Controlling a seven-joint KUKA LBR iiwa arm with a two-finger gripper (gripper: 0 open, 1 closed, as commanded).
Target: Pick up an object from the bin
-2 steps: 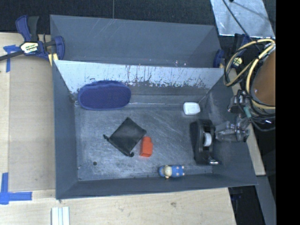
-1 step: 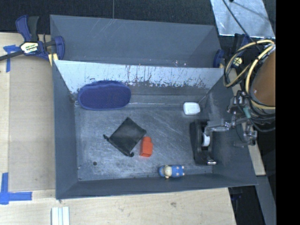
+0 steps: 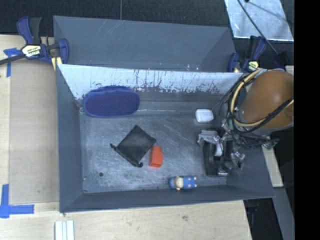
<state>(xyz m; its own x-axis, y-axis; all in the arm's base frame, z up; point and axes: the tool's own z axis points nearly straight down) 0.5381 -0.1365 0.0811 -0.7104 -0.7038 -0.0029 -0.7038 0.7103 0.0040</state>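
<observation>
Nearest, at six o'clock by the bin (image 3: 70,159) wall, a small blue-and-yellow toy figure (image 3: 183,182) is seen lying. It is judged light, hard and rounded, best pinched across its middle. The gripper (image 3: 220,159) is found at three o'clock, spread or pressed together cannot be told.

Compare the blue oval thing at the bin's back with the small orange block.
The blue oval thing is far larger than the orange block. The oval is rounded; the block is boxy. The oval lies alone by the back wall; the block lies beside a black flat piece. Both lie loose.
</observation>
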